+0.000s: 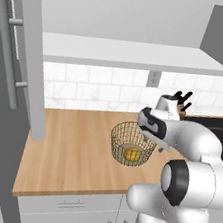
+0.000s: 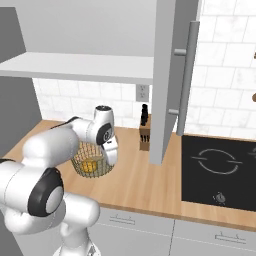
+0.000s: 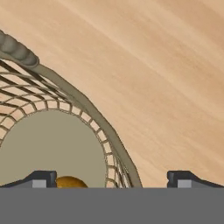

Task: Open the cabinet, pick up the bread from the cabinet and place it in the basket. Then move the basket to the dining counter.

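Note:
The tan wire-mesh basket stands on the wooden counter with the golden-brown bread lying on its flat base. My gripper points down at the basket's right rim, open. In the hand view its two fingertips stand wide apart, one over the basket's inside and one over bare counter, with the rim between them. The cabinet above is open, its pale shelf bare, its doors swung out.
The open cabinet doors with long bar handles hang out over the counter at both sides. A knife block stands by the tiled wall. A black cooktop lies to the right. Grey drawers run under the counter edge.

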